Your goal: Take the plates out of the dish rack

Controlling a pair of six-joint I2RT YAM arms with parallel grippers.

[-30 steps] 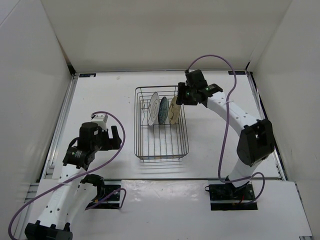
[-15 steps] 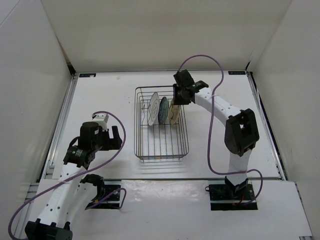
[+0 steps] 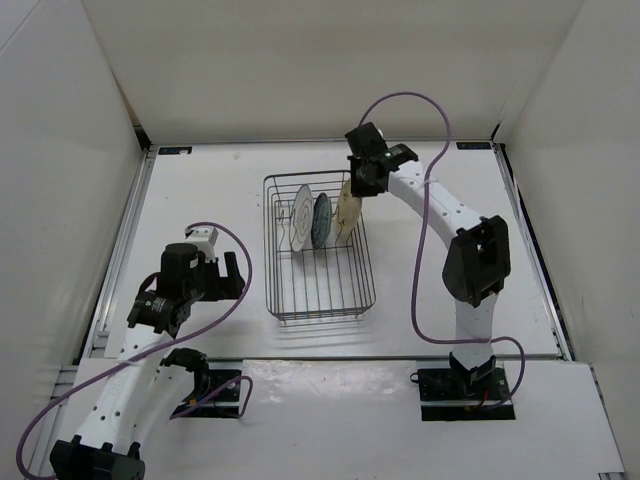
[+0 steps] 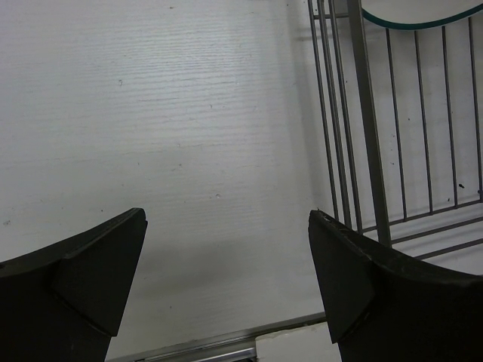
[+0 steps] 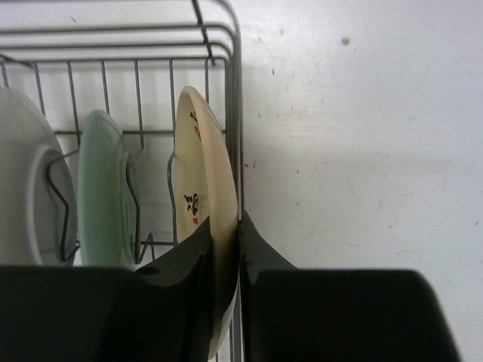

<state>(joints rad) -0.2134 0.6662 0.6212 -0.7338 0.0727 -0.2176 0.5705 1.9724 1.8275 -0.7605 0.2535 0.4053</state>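
Tan plate (image 5: 198, 166) on edge at two o'clock in rack (image 3: 318, 316); right gripper (image 5: 226, 226) pinching its rim. Left gripper (image 4: 226, 219) spread wide over table (image 4: 151, 113), eight o'clock of rack.

Three plates — white plate (image 3: 298, 217), teal plate (image 3: 321, 218), tan plate (image 3: 347, 212) — in one dish rack (image 3: 320, 300) toward the tabletop's far edge. Two arms, left arm (image 3: 120, 395) and right arm (image 3: 430, 205); two grippers, left gripper (image 4: 226, 217) and right gripper (image 5: 226, 220), two fingers each.
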